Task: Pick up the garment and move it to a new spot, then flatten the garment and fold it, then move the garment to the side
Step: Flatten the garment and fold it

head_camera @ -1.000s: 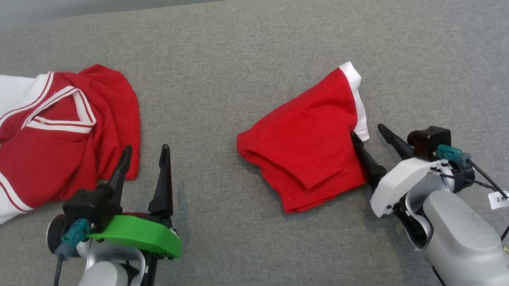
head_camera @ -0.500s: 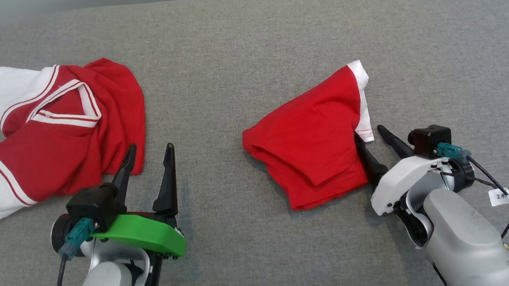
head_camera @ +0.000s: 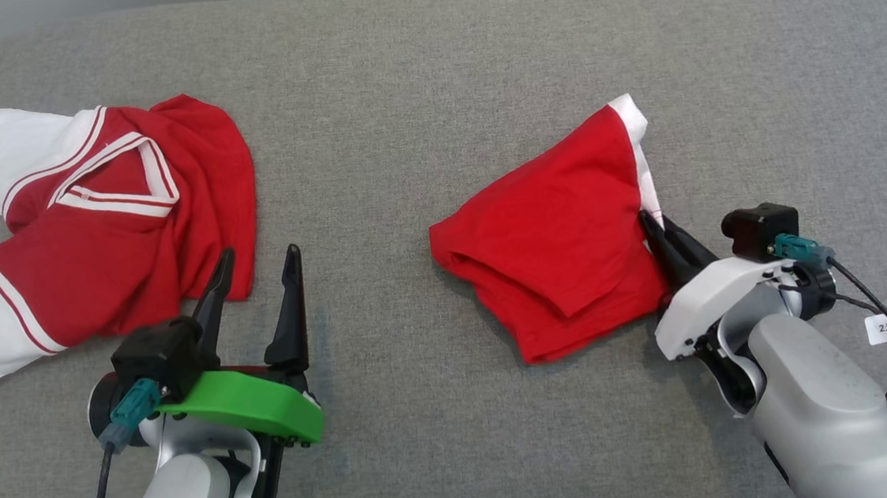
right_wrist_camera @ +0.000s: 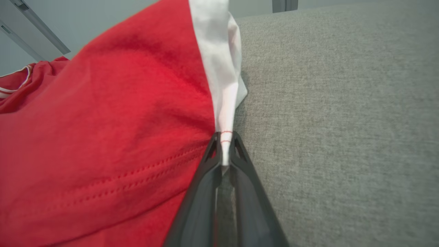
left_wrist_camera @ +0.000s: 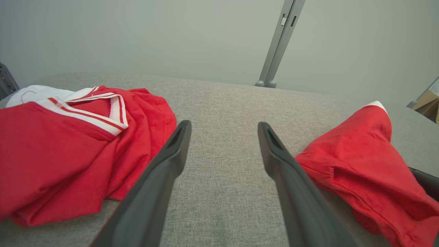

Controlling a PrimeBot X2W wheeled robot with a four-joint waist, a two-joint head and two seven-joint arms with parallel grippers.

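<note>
Pinching the white-trimmed edge of the folded red garment (head_camera: 562, 247), the right gripper (head_camera: 654, 223) presses its two dark fingers together on the cloth. In the right wrist view the white hem (right_wrist_camera: 223, 85) runs straight down into the closed tips. The garment lies right of centre on the grey fabric surface (head_camera: 429, 60), bunched, with one flap folded over its near side. Left gripper (head_camera: 259, 253) sits low at the left, fingers spread apart with nothing between them. Its tips are just beside the near edge of a red-and-white V-neck jersey (head_camera: 117, 227), crumpled at the far left. The two garments lie well apart.
</note>
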